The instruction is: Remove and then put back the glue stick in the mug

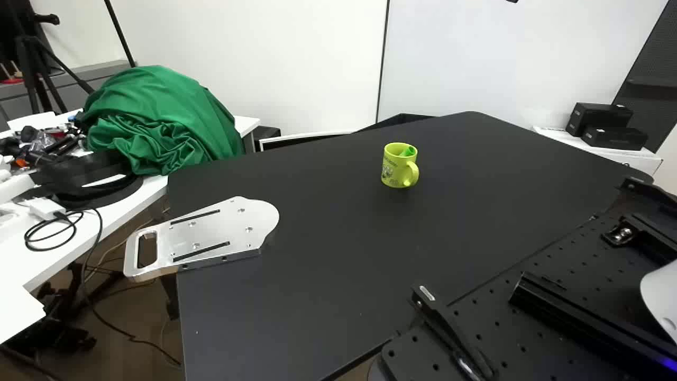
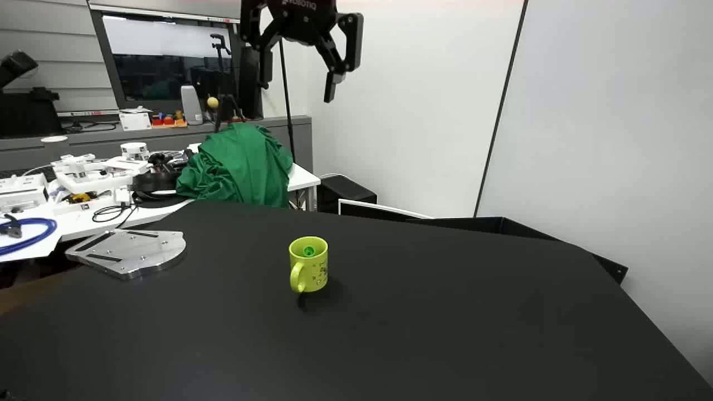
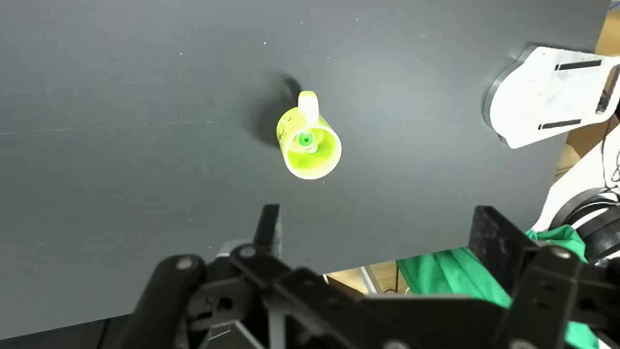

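Observation:
The small lime-green mug stands upright on the black table. It shows in both exterior views and in the wrist view. A green glue stick stands inside the mug; its end shows at the mouth, also in an exterior view and the wrist view. Its lower part is hidden by the mug wall. My gripper is open and empty, high above the table. In the wrist view the gap between its fingertips lies below and right of the mug.
A flat silver-white metal board lies at the table's edge, partly overhanging it. A green cloth heap sits on a cluttered white side table. The black table ends near a white wall panel.

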Controlling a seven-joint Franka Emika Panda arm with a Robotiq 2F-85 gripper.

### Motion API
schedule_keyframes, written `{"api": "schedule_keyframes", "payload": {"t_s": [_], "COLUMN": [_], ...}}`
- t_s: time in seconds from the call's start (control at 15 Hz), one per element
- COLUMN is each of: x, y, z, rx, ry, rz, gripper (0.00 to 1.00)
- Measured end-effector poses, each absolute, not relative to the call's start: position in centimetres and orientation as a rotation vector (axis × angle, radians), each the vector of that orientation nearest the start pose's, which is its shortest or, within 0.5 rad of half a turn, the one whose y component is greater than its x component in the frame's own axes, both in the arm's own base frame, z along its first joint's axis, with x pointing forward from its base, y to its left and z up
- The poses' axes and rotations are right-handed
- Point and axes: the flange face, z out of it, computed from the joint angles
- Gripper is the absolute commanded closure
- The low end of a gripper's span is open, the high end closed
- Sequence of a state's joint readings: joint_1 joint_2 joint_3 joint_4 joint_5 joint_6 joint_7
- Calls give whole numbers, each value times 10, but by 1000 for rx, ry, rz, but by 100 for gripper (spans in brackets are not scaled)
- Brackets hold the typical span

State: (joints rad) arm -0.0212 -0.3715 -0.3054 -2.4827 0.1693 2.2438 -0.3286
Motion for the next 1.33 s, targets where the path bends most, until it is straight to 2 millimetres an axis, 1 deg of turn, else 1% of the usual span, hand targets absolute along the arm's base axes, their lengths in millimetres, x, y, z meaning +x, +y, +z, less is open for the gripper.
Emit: {"api": "schedule_keyframes", "payload": {"t_s": [0.8, 0.93, 1.07, 1.2, 1.33], "x": [416, 422, 433, 446, 458], "y": [-136, -134, -131, -129, -127], "z": [430, 431, 427, 419, 406], "rx": [-2933, -2948, -2965, -2970, -2969], "ry": [103, 63, 6, -38, -69], "rz": [-280, -329, -404, -477, -517], "gripper": [0, 0, 0, 0, 0]}}
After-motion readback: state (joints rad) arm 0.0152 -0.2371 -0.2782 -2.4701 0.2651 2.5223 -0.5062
